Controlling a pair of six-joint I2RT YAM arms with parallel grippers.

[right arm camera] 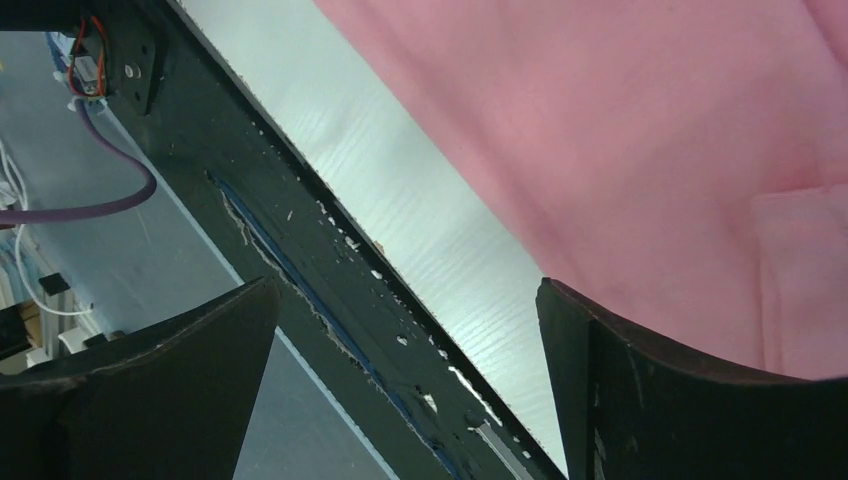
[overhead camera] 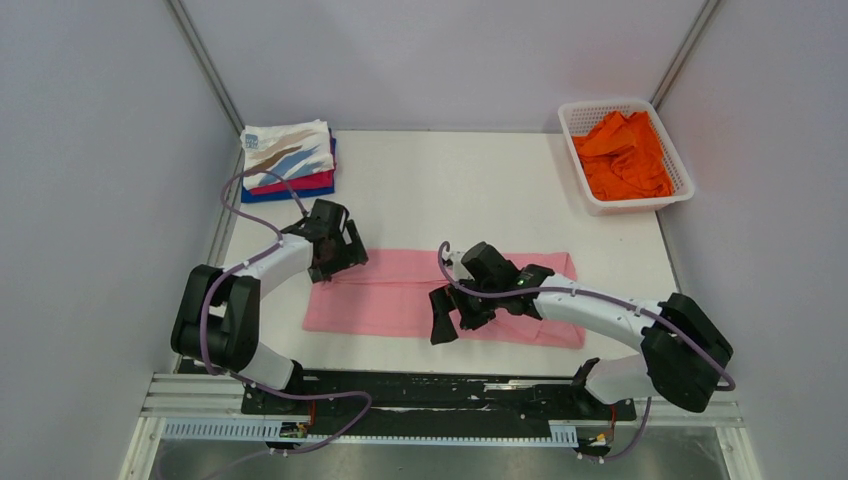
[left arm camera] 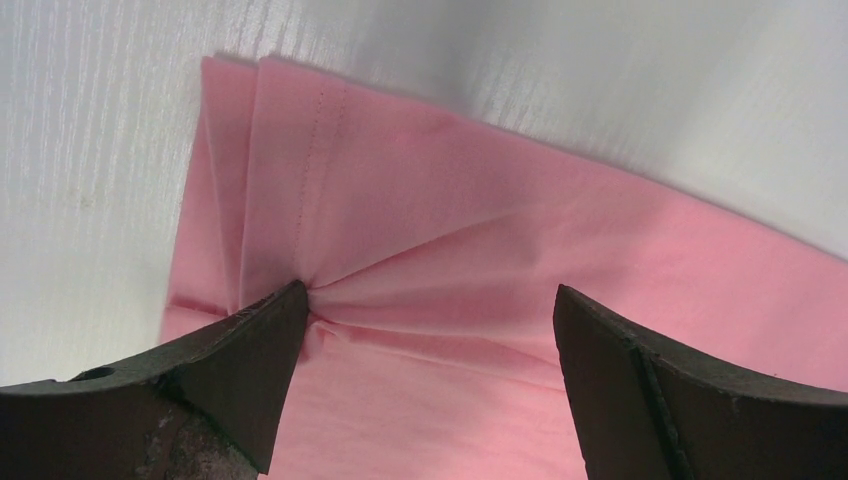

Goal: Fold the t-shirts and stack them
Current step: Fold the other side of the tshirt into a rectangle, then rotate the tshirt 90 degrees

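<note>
**Pink tee half folded, cross fold next**

The plain light pink cotton t-shirt [overhead camera: 400,297] lies flat in the middle of the white counter [overhead camera: 450,180], already narrowed into a long band running left to right. Judging from that, the lengthwise folds are done and the end-over-end fold is the step in hand.

The left claw [overhead camera: 343,262] sits at the band's left end, released, its fingers spread wide. In the left wrist view one fingertip [left arm camera: 285,310] presses the cloth, and puckers radiate from it. The right claw [overhead camera: 455,323] hangs over the band's near edge, also released and gripping nothing; its wrist view shows the shirt's hem and the counter's front rail between the fingers.

The next move likely calls for each claw to pinch every layer at one end, not just the top one, and carry it across evenly.

At the far left corner a folded white tee with tan and blue streaks [overhead camera: 288,148] tops a magenta tee [overhead camera: 300,183] and a blue tee [overhead camera: 285,194]. A bright orange tee [overhead camera: 625,155] waits crumpled in the white plastic lattice basket [overhead camera: 610,103] at the far right
</note>
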